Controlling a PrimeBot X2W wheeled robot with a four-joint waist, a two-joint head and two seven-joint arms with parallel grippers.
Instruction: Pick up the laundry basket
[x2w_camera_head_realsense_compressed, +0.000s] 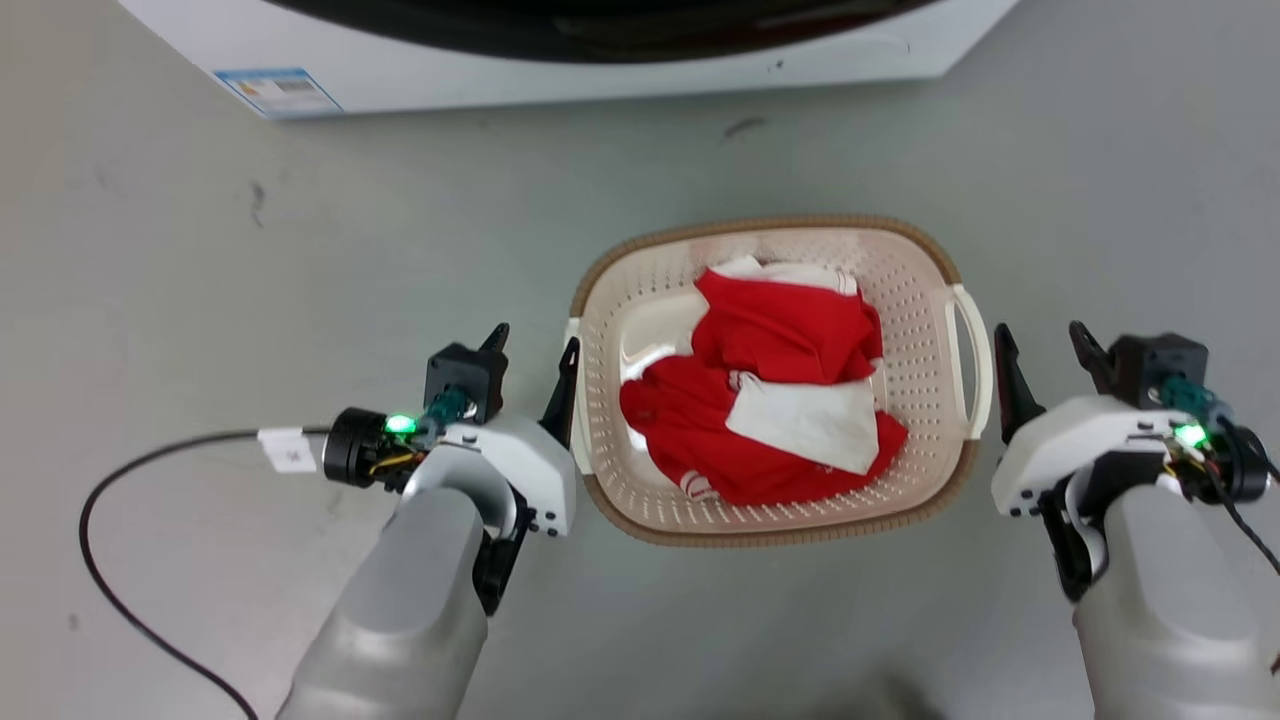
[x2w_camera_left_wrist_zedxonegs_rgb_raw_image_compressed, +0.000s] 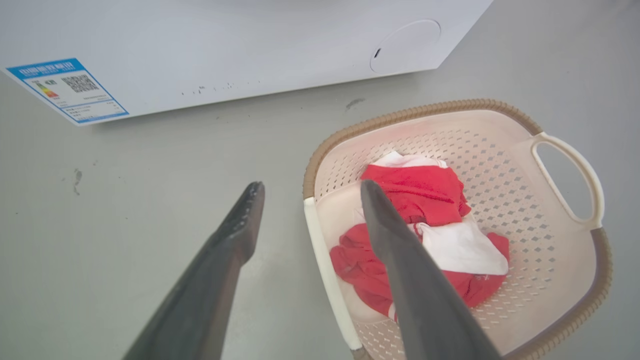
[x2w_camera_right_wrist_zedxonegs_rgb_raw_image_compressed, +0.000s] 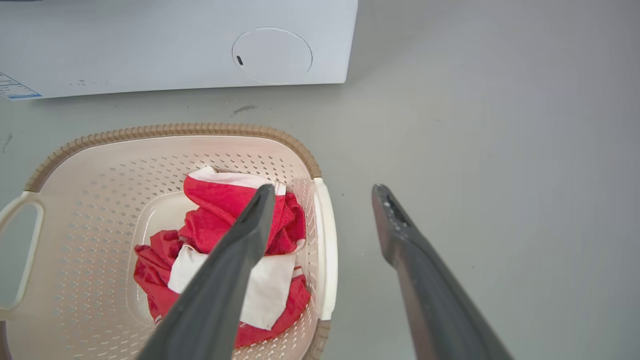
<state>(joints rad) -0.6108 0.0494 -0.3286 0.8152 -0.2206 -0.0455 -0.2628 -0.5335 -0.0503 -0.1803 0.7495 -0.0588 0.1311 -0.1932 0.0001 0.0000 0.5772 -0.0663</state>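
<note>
The basket (x2w_camera_head_realsense_compressed: 905, 285) sits on the floor (x2w_camera_head_realsense_compressed: 300, 250), near side of the washer (x2w_camera_head_realsense_compressed: 560, 85), red and white laundry (x2w_camera_head_realsense_compressed: 780, 335) heaped inside. Left gripper (x2w_camera_head_realsense_compressed: 536, 338) hangs by the left handle (x2w_camera_left_wrist_zedxonegs_rgb_raw_image_compressed: 325, 260), fingers spread wide, holding nothing. Right gripper (x2w_camera_head_realsense_compressed: 1039, 330), just as wide and empty, is beside the right handle (x2w_camera_head_realsense_compressed: 968, 360)
</note>
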